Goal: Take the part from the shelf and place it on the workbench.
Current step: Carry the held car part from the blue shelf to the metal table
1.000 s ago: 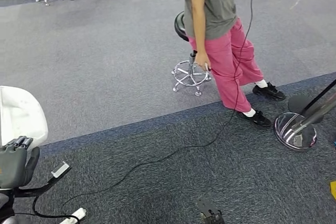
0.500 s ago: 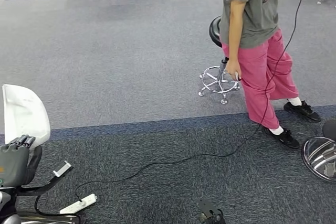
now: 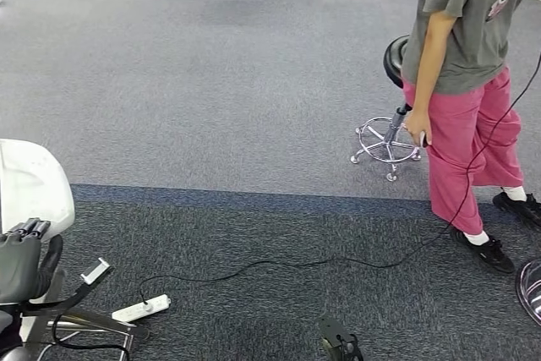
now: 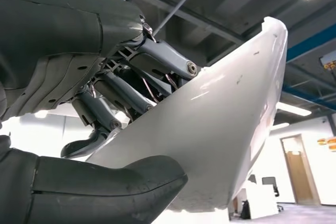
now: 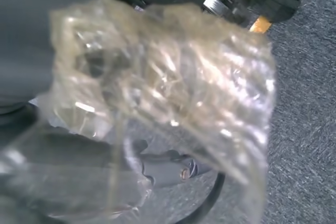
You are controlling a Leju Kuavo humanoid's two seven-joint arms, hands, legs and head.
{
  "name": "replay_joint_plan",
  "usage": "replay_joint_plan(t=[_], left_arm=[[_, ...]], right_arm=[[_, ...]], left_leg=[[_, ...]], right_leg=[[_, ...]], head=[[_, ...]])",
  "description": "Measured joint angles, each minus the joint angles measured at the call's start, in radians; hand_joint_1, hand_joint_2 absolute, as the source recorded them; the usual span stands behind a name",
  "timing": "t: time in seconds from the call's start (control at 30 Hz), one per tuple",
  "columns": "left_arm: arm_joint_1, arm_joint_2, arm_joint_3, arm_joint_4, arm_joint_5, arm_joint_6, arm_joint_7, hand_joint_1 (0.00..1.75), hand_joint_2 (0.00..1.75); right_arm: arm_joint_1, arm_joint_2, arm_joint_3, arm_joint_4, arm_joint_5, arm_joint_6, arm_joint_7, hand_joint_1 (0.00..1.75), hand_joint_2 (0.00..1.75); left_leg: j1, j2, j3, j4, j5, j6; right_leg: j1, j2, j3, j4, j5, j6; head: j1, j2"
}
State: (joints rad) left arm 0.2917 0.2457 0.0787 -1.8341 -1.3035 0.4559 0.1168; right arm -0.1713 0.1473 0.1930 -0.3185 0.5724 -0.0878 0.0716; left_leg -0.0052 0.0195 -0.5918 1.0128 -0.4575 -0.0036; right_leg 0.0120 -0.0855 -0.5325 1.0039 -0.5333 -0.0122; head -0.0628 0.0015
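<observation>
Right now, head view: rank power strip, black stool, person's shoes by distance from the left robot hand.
From the left robot hand:
1. Power strip, on dark carpet just to its right.
2. Black stool, mid-floor, right of centre.
3. Person's shoes, far right.

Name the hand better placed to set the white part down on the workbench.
Left, likely: the left hand grips the white part, with its fingers against it. The right hand hangs low, apart from it.

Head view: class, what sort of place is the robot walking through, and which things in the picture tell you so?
Probably an indoor lab or workshop: grey carpet tiles, a black round stool on a chrome base, and a white power strip with black cable trailing across the floor.
</observation>
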Motion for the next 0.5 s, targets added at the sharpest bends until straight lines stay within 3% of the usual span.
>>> replay_joint_plan(t=[0.17,0.5], left_arm=[[-0.003,0.0,0.0,0.0,0.005,-0.002,-0.001,1.75,1.75],[-0.005,0.0,0.002,0.0,0.054,-0.002,-0.024,1.75,1.75]], right_arm=[[-0.002,0.0,0.0,0.0,-0.007,0.0,0.003,0.0,0.0],[0.0,0.0,0.0,0.0,-0.008,0.0,0.005,0.0,0.0]], left_leg=[[-0.002,0.002,0.0,0.0,-0.003,0.007],[-0.003,0.003,0.0,0.001,-0.003,0.015]], right_leg=[[-0.003,0.006,0.01,-0.009,0.007,0.01],[-0.004,0.007,0.01,-0.012,0.009,0.016]], head=[[0.0,0.0],[0.0,0.0]])
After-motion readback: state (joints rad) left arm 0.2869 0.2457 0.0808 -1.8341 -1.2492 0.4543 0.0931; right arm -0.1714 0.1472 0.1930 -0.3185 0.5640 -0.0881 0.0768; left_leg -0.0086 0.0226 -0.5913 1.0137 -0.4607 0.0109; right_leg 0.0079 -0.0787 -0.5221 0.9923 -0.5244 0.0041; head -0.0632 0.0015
